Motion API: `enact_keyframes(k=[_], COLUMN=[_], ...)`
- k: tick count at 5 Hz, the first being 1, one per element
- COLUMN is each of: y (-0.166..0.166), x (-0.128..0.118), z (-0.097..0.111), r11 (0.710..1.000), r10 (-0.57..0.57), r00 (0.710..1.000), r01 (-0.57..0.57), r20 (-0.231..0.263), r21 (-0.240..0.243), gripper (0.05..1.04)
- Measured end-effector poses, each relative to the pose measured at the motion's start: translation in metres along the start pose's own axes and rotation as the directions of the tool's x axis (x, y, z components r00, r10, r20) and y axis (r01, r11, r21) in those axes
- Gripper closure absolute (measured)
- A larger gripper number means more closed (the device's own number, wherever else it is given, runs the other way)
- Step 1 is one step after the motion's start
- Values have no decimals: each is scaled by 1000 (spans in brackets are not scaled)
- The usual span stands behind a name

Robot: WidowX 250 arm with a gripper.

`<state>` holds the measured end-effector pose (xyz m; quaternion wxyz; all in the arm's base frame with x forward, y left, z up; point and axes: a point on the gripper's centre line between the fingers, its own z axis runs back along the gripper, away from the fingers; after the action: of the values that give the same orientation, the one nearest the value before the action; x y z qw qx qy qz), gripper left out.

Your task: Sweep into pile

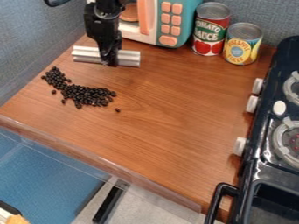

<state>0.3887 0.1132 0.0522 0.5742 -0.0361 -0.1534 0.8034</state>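
1. The beans lie on the left part of the countertop, in a band slanting from back left to front right, with one just beyond its right end.
2. Behind them is the sweeper bar, crosswise at the gripper.
3. The toy microwave stands at the back, behind the bar and rightward.
4. Right of it stand two food cans, the left can just beside the right can.
5. The toy stove lines the right side, knobs facing the countertop.
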Motion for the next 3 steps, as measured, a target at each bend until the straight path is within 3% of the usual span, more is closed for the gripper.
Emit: enact_keyframes(k=[1, 3], y=[-3, -7], x=[11, 17], z=[-1, -30], r11=[1000, 996], r10=[25, 40], r00=[1000, 998], r01=[-25, -36], r20=[-6, -40], r21=[6, 84], gripper=[699, 699])
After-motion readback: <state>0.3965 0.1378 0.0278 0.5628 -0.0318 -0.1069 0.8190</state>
